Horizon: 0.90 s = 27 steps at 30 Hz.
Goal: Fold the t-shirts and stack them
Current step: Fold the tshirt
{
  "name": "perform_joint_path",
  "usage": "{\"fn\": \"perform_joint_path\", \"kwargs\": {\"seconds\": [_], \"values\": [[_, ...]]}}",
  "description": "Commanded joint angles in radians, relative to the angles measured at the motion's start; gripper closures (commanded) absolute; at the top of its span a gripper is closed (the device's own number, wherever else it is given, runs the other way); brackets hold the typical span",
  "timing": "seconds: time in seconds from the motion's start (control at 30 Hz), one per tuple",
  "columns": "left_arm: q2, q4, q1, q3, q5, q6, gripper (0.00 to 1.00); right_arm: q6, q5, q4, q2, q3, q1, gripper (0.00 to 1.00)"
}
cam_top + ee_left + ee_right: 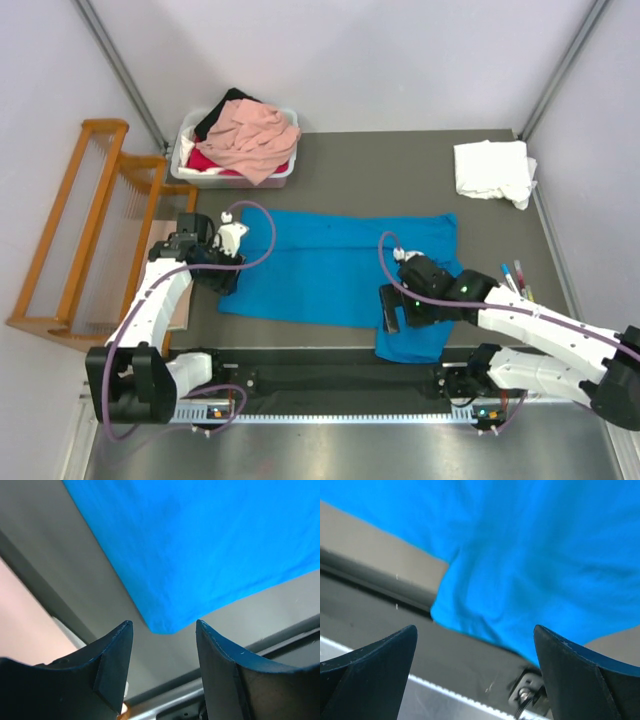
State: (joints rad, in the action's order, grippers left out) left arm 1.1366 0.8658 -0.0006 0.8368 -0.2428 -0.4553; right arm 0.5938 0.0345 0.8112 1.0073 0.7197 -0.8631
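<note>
Two sets of jaws, the left partly open, the right spread wide, both holding nothing: the left jaws hover at the 8 o'clock corner of the bright blue cloth t-shirt (340,262), the right jaws over its rumpled 5 o'clock corner. That tee lies spread mid-worktop (400,170); a folded white t-shirt (492,170) sits at 2 o'clock, and a salmon-pink t-shirt (255,138) heaps the white plastic tub (215,180) at 11.

Wooden rack (104,128) stands beside white tub (203,177).

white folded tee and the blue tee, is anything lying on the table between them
Nothing. The top view shows only a bare strip of grey table between the folded white t-shirt and the blue t-shirt.
</note>
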Motion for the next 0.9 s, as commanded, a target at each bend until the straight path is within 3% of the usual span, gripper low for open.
{"fn": "perform_joint_path", "kwargs": {"seconds": [0.0,0.13,0.43,0.77,0.87], "values": [[0.0,-0.014,0.004,-0.033,0.039,-0.026,0.41,0.162,0.04,0.068,-0.052,-0.025,-0.123,0.0],[0.025,-0.039,0.004,-0.041,0.028,-0.025,0.42,0.268,0.097,0.098,-0.042,-0.039,-0.258,0.0],[0.038,-0.1,0.004,-0.134,0.121,-0.091,0.44,0.374,0.238,0.086,0.031,-0.06,-0.407,0.0],[0.08,-0.14,0.004,-0.173,0.135,-0.097,0.45,0.368,0.28,0.002,0.145,-0.065,-0.453,0.0],[0.092,-0.149,0.004,-0.173,0.135,-0.094,0.45,0.354,0.289,-0.035,0.175,-0.048,-0.453,0.04]]}}
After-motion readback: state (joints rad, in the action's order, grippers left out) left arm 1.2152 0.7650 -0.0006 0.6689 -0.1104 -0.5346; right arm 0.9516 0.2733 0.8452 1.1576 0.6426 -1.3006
